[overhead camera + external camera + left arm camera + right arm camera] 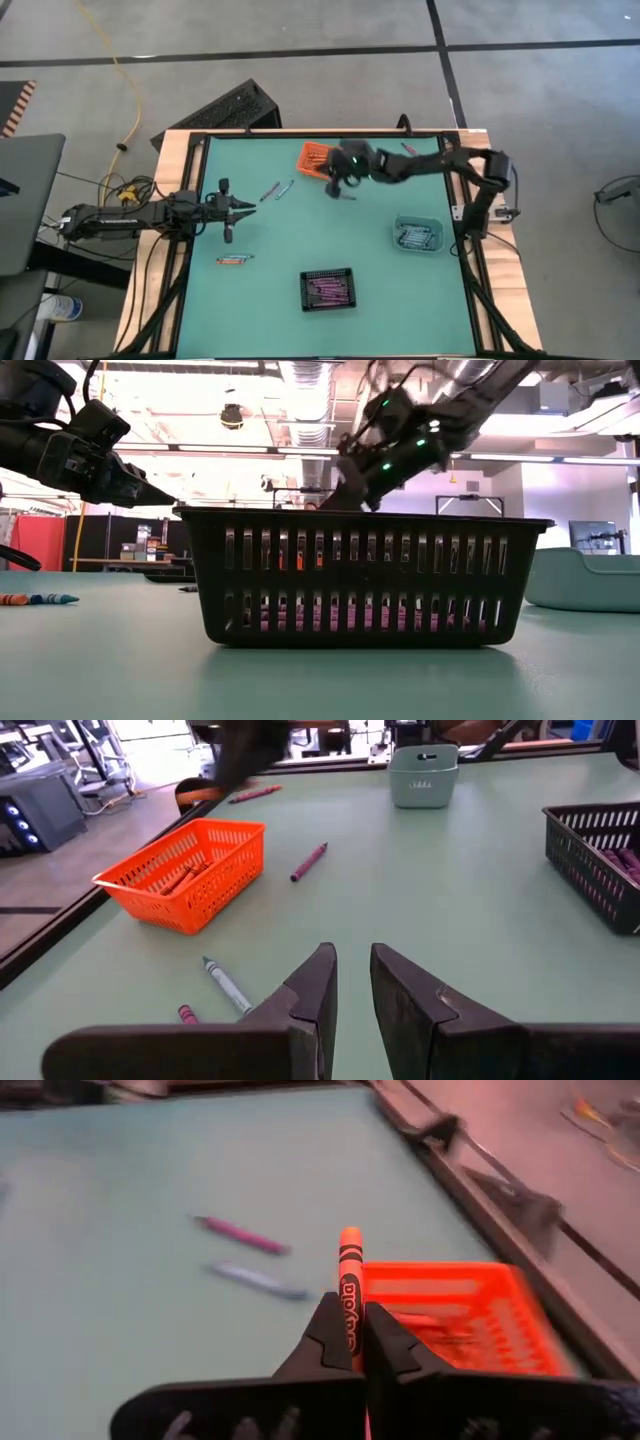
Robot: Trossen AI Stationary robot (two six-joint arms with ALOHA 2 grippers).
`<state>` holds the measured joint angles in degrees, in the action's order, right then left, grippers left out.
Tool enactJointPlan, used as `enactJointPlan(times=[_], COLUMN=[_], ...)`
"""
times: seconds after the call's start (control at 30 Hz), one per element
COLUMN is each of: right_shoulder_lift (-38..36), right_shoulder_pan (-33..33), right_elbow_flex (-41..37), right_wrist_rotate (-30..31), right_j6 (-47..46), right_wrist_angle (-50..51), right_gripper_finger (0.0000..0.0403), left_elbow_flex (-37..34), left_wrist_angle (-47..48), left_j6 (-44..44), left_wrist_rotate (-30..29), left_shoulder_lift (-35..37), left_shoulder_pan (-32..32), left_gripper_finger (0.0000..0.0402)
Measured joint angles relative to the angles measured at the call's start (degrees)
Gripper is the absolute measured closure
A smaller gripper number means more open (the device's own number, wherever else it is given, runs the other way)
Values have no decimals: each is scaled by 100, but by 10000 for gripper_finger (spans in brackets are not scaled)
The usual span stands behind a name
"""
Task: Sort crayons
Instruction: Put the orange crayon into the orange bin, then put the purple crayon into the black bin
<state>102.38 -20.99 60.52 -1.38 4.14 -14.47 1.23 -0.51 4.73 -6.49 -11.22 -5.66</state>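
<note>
My right gripper (337, 186) hangs over the table beside the orange bin (312, 157), shut on an orange crayon (349, 1265). The bin (470, 1315) lies just ahead of it and holds orange crayons (182, 876). A purple crayon (240, 1235) and a blue-grey crayon (258, 1280) lie flat on the green table. My left gripper (353, 982) waits at the left edge (245, 207), its fingers a narrow gap apart with nothing between them. Two more crayons (233, 260) lie near the left edge. My right gripper pinches the orange crayon between its two fingers around the wrap's lower half (349, 1312). The crayon lies along the fingers, and its upper end (349, 1238) sticks out past the fingertips. The fingers slant down from the table's right side. The crayon is lifted clear of the table.
The black bin (327, 289) with purple crayons stands near the front edge. The teal bin (418, 234) with grey-blue crayons stands at the right. Another purple crayon (308, 862) lies between the orange bin and the table's middle. The table has raised edges (190, 140).
</note>
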Motion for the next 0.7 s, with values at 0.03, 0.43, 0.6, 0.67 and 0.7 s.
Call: enactJointPlan(times=[0.03,0.43,0.6,0.67,0.7], right_shoulder_lift=[88,678,594,542,534], right_shoulder_pan=[-124,-501,-505,-500,-484], right_elbow_flex=[141,895,904,904,904], right_wrist_rotate=[-5,-25,-23,-23,-23], right_j6=[-1,26,-1,0,0], right_wrist_angle=[216,1151,1151,1212,1208], right_gripper_finger=[399,375,334,320,314], left_elbow_flex=[0,0,0,0,0], left_wrist_angle=[0,0,0,0,0], left_j6=[-2,0,0,0,0], left_wrist_rotate=[0,-3,-14,-14,-15], left_shoulder_lift=[-2,0,-2,-2,-2], left_shoulder_pan=[1,-1,1,-1,1], left_gripper_finger=[348,348,348,348,348])
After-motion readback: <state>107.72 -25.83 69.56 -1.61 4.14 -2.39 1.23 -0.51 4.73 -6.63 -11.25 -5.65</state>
